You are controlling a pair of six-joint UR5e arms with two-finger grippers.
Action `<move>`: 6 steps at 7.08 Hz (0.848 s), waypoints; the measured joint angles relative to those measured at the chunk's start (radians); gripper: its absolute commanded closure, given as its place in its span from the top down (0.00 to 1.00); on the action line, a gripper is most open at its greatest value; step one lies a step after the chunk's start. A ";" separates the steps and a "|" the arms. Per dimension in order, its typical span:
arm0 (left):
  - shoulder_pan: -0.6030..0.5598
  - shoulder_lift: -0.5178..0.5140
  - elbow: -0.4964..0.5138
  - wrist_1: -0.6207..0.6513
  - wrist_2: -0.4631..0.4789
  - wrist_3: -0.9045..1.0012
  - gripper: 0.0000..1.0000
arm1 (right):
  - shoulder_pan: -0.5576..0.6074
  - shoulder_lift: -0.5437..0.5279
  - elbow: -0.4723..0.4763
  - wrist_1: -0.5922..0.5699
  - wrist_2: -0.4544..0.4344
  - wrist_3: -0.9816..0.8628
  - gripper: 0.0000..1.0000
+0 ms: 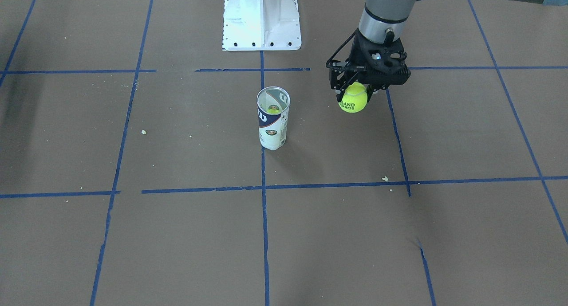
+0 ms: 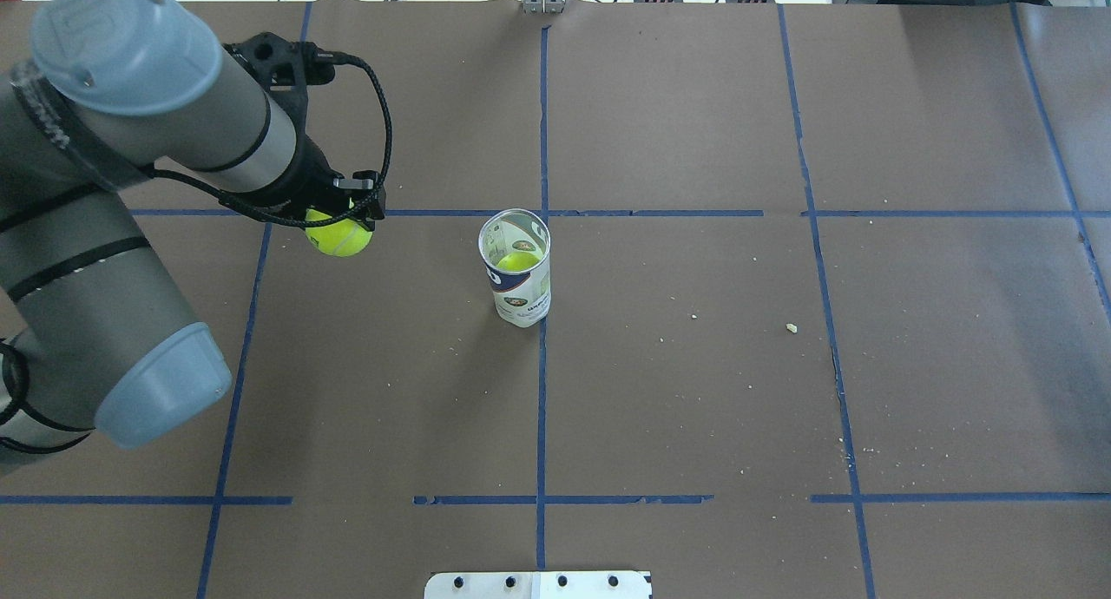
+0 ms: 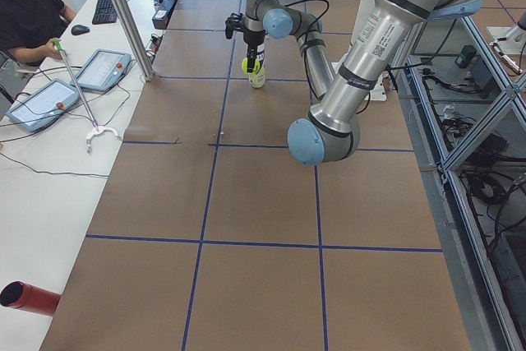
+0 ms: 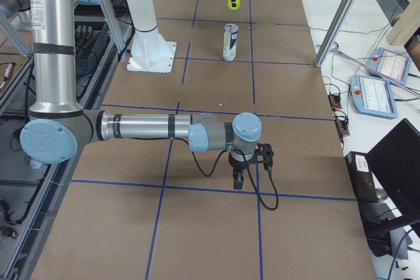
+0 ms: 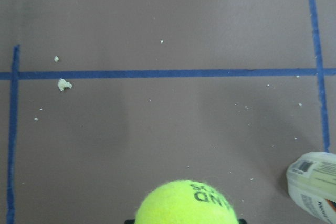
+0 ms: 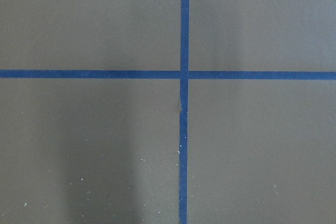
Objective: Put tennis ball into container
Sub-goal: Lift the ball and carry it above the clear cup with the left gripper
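My left gripper (image 1: 354, 92) is shut on the tennis ball (image 1: 353, 100), bright yellow-green with black lettering, and holds it above the brown table. In the overhead view the tennis ball (image 2: 339, 235) hangs left of the container (image 2: 518, 274), well apart from it. The container (image 1: 273, 119), a clear tube with a white and navy label, stands upright with its top open near the table's middle. A second yellow-green ball (image 1: 273, 111) lies inside it. The left wrist view shows the tennis ball (image 5: 185, 203) at the bottom and the container (image 5: 314, 184) at the lower right. My right gripper (image 4: 248, 174) points down near the table, far from both; I cannot tell whether it is open or closed.
The white metal pedestal (image 1: 262, 20) stands behind the container on the robot's side. Blue tape lines cross the brown table cover, with small crumbs (image 1: 384, 178) scattered on it. Operators' tablets (image 3: 41, 103) lie on the side bench.
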 measured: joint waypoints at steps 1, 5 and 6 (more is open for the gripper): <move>-0.015 -0.063 -0.023 0.089 -0.032 -0.002 0.00 | 0.000 0.000 0.000 0.000 0.000 0.000 1.00; 0.044 -0.298 0.216 0.088 -0.101 -0.110 0.00 | 0.000 0.000 0.000 0.000 0.000 0.000 1.00; 0.055 -0.309 0.266 0.034 -0.100 -0.131 0.00 | 0.000 0.000 0.000 0.000 0.000 0.000 1.00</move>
